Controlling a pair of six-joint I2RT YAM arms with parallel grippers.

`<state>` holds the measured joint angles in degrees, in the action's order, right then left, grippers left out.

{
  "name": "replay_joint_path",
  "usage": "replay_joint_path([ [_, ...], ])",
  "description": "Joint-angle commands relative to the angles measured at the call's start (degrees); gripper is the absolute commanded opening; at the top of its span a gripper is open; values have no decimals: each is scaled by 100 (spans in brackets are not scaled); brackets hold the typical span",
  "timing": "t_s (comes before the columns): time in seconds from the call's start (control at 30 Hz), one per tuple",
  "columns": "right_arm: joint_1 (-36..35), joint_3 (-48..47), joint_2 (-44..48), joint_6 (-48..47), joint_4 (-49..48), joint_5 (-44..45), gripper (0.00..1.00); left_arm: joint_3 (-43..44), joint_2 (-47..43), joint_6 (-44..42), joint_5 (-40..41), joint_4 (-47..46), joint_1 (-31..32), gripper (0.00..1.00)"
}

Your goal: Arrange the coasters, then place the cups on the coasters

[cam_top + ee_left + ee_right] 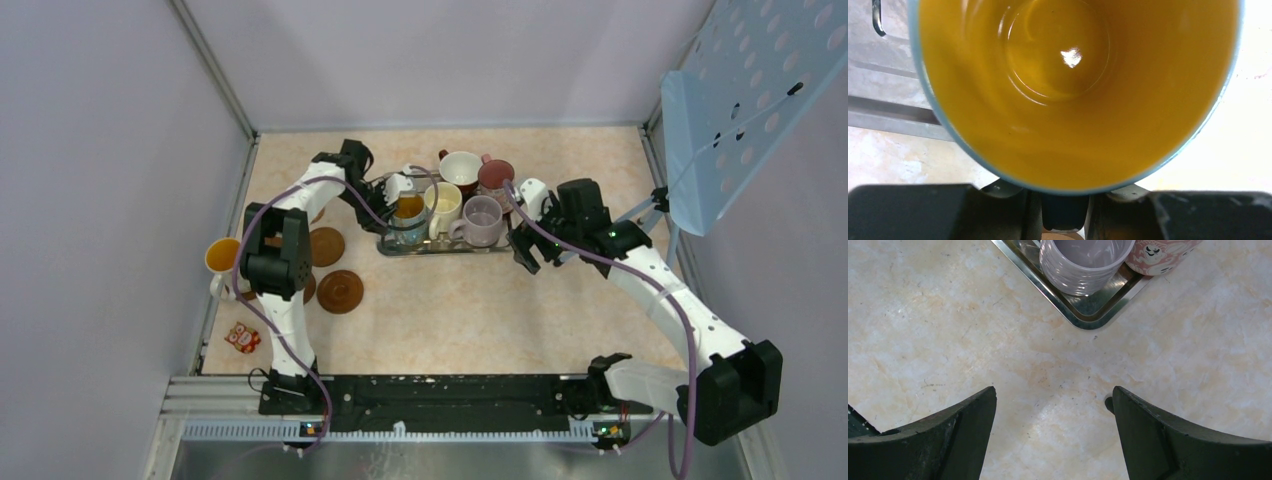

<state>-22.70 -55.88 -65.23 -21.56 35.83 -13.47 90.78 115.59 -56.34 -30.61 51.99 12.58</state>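
Note:
The blue cup (408, 212) with its yellow inside (1068, 90) stands at the left end of the steel tray (440, 248). My left gripper (395, 195) is at this cup, its fingers (998, 210) closing on both sides of the dark handle (1065, 210). A cream cup (443, 203) and a lilac cup (482, 220) are also on the tray; a red cup (460, 166) and a maroon-pink cup (495, 175) are behind. Several brown coasters (326, 246) (340, 291) lie left of the tray. An orange-inside cup (222, 256) stands far left. My right gripper (530, 255) (1054, 395) hangs open over bare table.
The tray's corner (1088, 315), with the lilac cup (1083, 265) and a pink patterned cup (1160, 252), lies ahead of the right gripper. A small red and white item (242, 338) sits near the front left. A blue perforated panel (750, 100) hangs at the right wall.

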Motion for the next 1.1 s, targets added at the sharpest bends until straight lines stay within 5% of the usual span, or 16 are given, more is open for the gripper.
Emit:
replay_joint_path([
  [0.0,45,-2,180,58,-192,-85,85,-51,-328,280,7,-224,25,30],
  [0.2,46,11,207,47,-176,-60,85,-298,-638,219,-237,-278,17,0],
  [0.67,46,8,226,86,-183,-110,85,-502,-1744,1604,-1022,-952,-1038,0],
  [1.07,35,-16,206,190,-241,-166,85,78,-1903,1180,-135,-385,-2825,0],
])
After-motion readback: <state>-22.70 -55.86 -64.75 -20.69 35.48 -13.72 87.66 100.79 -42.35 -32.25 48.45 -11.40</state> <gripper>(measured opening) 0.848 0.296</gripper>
